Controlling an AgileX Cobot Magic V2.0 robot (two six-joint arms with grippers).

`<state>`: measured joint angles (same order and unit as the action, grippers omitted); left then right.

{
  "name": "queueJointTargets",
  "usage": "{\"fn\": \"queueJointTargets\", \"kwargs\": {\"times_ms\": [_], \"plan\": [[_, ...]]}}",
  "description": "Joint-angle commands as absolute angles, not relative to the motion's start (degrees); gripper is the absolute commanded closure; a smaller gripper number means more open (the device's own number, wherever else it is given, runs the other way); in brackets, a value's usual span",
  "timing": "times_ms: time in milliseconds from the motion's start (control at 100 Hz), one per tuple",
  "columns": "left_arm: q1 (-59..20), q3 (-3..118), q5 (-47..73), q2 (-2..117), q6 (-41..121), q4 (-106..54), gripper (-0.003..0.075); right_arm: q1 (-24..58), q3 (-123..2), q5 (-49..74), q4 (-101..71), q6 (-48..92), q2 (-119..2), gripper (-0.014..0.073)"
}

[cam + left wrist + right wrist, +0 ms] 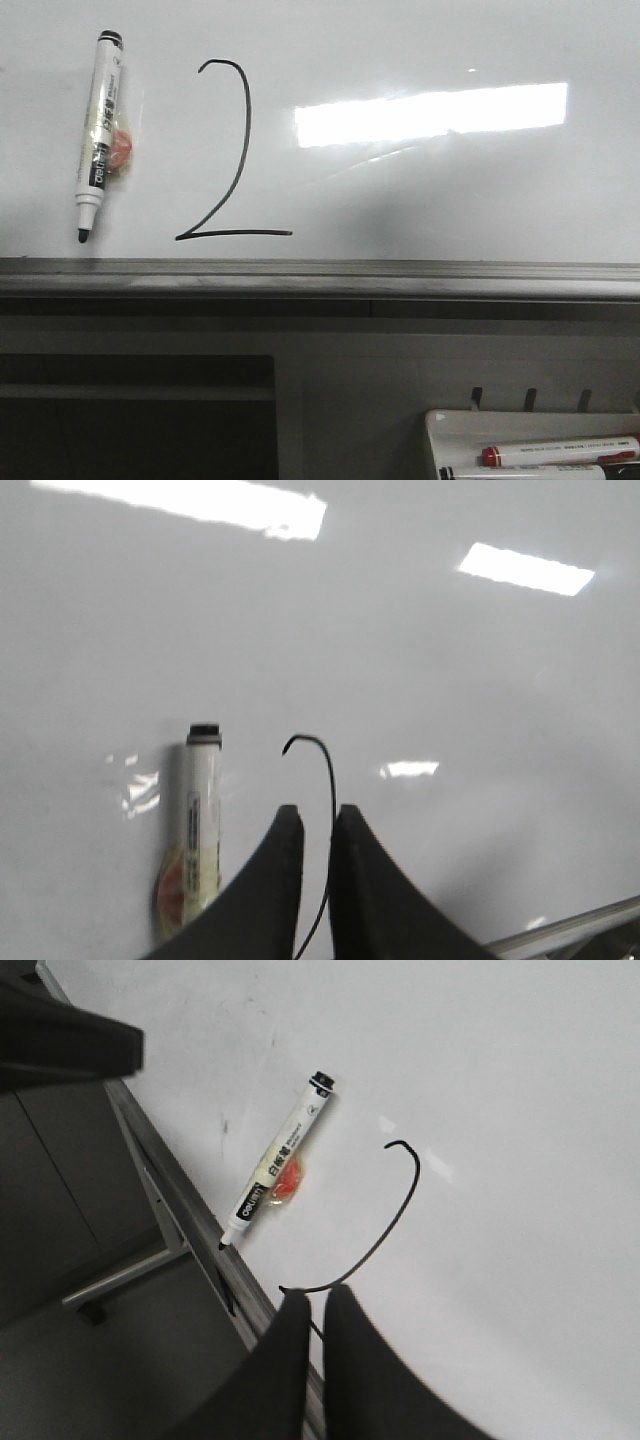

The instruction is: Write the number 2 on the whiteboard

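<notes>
The whiteboard [450, 200] fills the upper half of the front view. A thin black number 2 [235, 235] is drawn on its left part. A white marker with black ends [100, 135] sticks to the board left of the digit, tip down, with an orange-red disc behind it. Neither gripper shows in the front view. In the left wrist view my left gripper [313, 815] is shut and empty before the board, the digit's stroke [327, 770] above it and the marker [198, 820] beside it. My right gripper [315, 1295] is shut and empty near the digit's base [400, 1205].
A grey metal rail [320, 272] runs along the board's bottom edge. A small white tray [450, 430] at the lower right holds a red-capped marker [560, 452] and another one. A dark blurred shape [60, 1045] hangs at the edge of the right wrist view.
</notes>
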<state>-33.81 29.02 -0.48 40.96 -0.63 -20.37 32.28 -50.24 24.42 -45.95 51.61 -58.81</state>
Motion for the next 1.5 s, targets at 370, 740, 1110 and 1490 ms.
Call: {"fn": "queueJointTargets", "kwargs": {"times_ms": [370, 740, 1110, 1490], "plan": [[-33.8, 22.3, -0.7, 20.9, 0.0, -8.8, 0.0741, 31.9, -30.0, 10.7, -47.6, 51.5, -33.7, 0.0654], [-33.8, 22.2, -0.5, 20.8, 0.0, -8.9, 0.0741, 31.9, -27.6, 12.4, -47.9, 51.5, -32.5, 0.0654], [-33.8, 22.2, -0.7, 20.6, 0.0, -8.9, 0.0741, 31.9, -27.6, 12.4, -47.9, 51.5, -32.5, 0.0654], [-22.3, 17.2, 0.6, 9.6, 0.0, -0.4, 0.0741, 31.9, -27.6, 12.4, -47.9, 51.5, -32.5, 0.0654]]}}
